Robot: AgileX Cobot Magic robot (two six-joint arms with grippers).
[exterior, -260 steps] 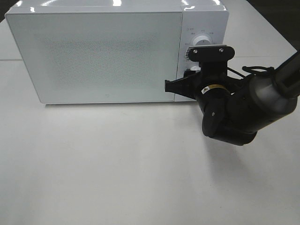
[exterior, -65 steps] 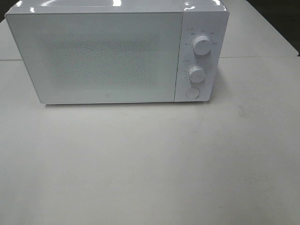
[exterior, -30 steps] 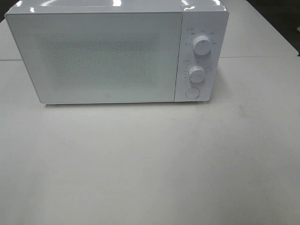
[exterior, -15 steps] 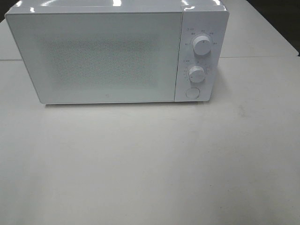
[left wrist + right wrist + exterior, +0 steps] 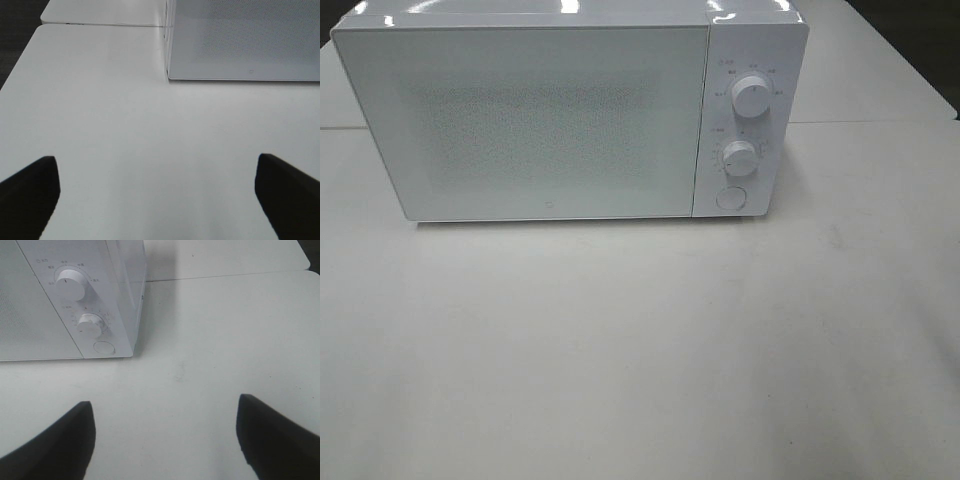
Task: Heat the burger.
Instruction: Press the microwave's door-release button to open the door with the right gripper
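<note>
**In front of the microwave: hands off while the door is shut**

In front of the microwave (image 5: 550, 120), both arms hang back over the bare table (image 5: 640, 400), out of the high camera's sight. The left gripper (image 5: 156, 167) faces the microwave's left front corner, its jaws spread wide with nothing between them. The right gripper (image 5: 165, 405) faces the control panel on the microwave's right side, its jaws also well apart and empty.

The burger shows in no view. The door (image 5: 520, 120) is closed and its speckled screen hides the cavity, so whether the burger sits inside the microwave cannot be told.

Judging from the closed door, the step in hand is the heating itself, or the setting of it. To do it well:

- Keep both grippers clear of the microwave's front, so nothing nudges the door.
- If the timer needs setting, the right gripper is the better placed. It should approach the lower dial (image 5: 739, 157) square on, close lightly around its rim and twist without pushing the microwave backward.
- Leave the upper dial (image 5: 751, 97) and the round button (image 5: 730, 199) below the dials untouched unless they are needed.
</note>
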